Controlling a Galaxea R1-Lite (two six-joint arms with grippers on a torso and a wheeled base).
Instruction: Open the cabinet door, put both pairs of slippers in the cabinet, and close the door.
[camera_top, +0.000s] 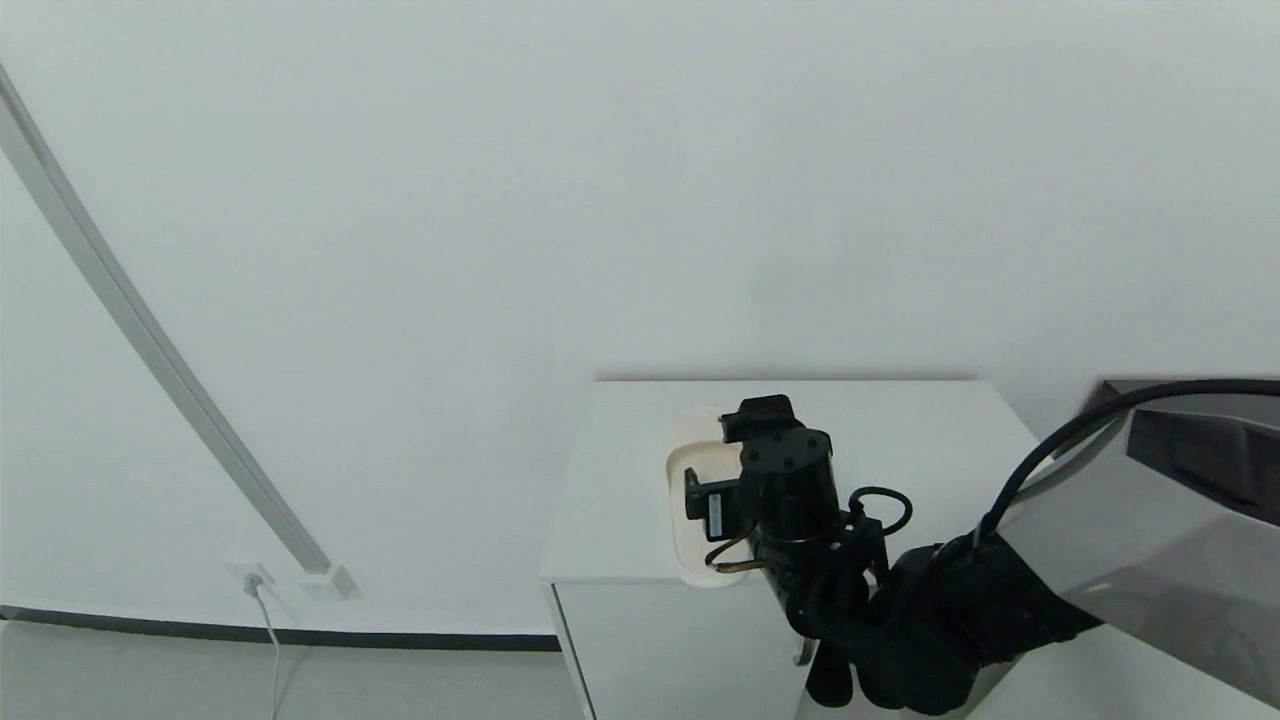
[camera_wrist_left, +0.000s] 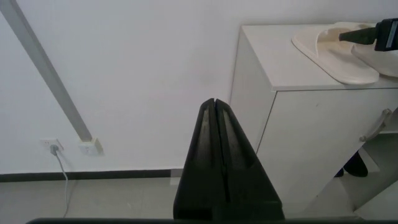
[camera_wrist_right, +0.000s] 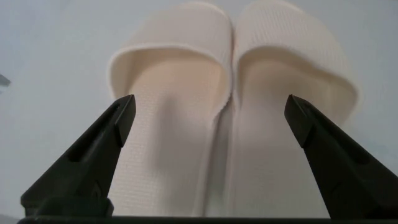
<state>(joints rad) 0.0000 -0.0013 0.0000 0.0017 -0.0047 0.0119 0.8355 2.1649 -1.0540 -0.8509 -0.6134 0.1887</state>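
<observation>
Holds the right tool (camera_wrist_right: 210, 102) over one pair of cream slippers (camera_wrist_right: 177, 137), its two fingers spread wide to either side of the pair and pinching nothing, likely so as to straddle both slippers and take them in a single squeeze. Counts two slippers, side by side with inner edges touching, strap ends toward the wall, on top of the white cabinet (camera_top: 620, 480). Places their heels at the top's front edge, nearer its left front corner than its right, probably for easy reach above the door. Parks the left tool (camera_wrist_left: 214, 107) low, off the cabinet's left side, fingers pressed together on nothing, seemingly clear of the right arm's work. Makes out one door handle (camera_wrist_left: 376, 126) on the cabinet front; cannot tell whether the door stands open. Totals two tools, one cabinet, one pair.
</observation>
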